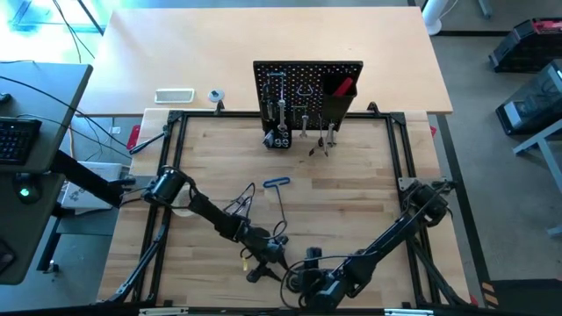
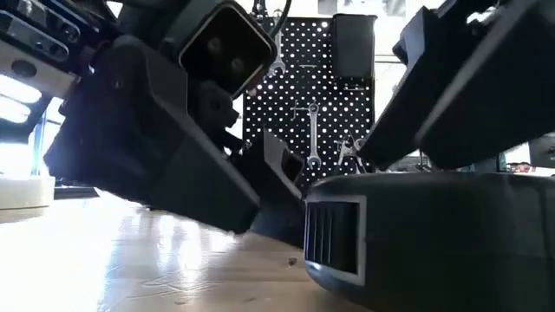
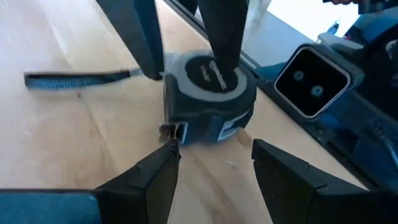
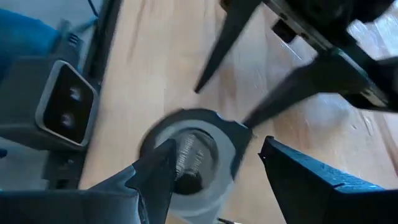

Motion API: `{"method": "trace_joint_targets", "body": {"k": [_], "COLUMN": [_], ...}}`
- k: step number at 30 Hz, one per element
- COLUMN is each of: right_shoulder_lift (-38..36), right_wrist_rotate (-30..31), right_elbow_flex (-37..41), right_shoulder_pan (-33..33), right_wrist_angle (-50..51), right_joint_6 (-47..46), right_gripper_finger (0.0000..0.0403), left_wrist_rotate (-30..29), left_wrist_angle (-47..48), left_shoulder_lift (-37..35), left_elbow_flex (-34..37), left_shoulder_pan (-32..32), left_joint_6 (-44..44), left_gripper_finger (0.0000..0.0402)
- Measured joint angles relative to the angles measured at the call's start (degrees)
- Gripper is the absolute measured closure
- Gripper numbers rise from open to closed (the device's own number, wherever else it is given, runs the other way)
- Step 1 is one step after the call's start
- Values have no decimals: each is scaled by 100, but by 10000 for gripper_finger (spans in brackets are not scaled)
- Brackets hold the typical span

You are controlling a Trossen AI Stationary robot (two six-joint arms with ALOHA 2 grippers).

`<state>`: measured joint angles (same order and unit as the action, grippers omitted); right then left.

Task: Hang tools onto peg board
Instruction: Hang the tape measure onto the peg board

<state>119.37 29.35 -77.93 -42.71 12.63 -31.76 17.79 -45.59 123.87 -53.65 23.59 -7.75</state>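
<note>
A tape measure [image 3: 208, 102] with a dark case and a grey round face lies flat on the wooden table near its near edge, its black strap [image 3: 74, 78] trailing on the wood. My right gripper [image 4: 217, 147] is open, with one finger on each side of the case. My left gripper [image 3: 214, 152] is open just short of the case, facing it from the other side. The peg board [image 1: 307, 88] stands at the far middle with silver wrenches [image 2: 312, 130] on its hooks and a red-handled tool [image 1: 342, 86] in its bin. In the high view both grippers [image 1: 285, 263] meet at the near edge. My right gripper straddles the tape measure from above, slanting down. One finger [image 3: 149, 56] stands at the case's side by the strap. The other [image 3: 225, 50] shows over the grey face. Whether either touches cannot be told. My left gripper: one finger [image 4: 267, 106] reaches the case's rim [image 4: 244, 129]; whether it touches cannot be told.
A blue-handled hex key [image 1: 277, 183] and clear glasses [image 1: 241, 204] lie on the table's middle left. Pliers [image 1: 320, 145] lie by the board's foot. A white tray [image 1: 174, 95] and a pale tape roll [image 1: 215, 95] sit on the far table. A black frame [image 1: 176, 132] rims the work area.
</note>
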Motion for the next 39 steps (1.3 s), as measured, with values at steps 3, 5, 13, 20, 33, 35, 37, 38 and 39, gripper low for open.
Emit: {"method": "trace_joint_targets", "body": {"k": [3,5,13,20,33,35,37,38,39], "right_shoulder_lift": [0,0,18,434,581,569,545,540,537], "right_wrist_rotate": [39,38,185,27,767,773,826,855,863], "right_elbow_flex": [-57,-200,-380,-380,-741,-752,-751,-749,-742], "right_shoulder_pan": [-57,-112,-274,-272,-216,-200,-195,-195,-195], "right_wrist_angle": [-51,-64,-6,-227,1559,1769,2058,2212,2346], "right_joint_6": [-31,32,-102,-121,111,121,147,172,183], "right_gripper_finger": [171,171,171,171,171,171,171,171,171], "left_wrist_rotate": [-15,-28,-211,-181,294,291,277,282,302], "left_wrist_angle": [139,201,174,43,-70,-70,-67,-65,-65], "left_shoulder_lift": [3,-16,-17,-18,-26,-26,-26,-26,-26], "left_elbow_flex": [-2,-6,-10,-24,-28,-28,-26,-25,-19], "left_shoulder_pan": [-42,-89,-262,-261,-264,-264,-264,-264,-262], "left_joint_6": [6,4,64,189,106,67,32,12,-17], "left_gripper_finger": [206,206,206,206,206,206,206,206,206]}}
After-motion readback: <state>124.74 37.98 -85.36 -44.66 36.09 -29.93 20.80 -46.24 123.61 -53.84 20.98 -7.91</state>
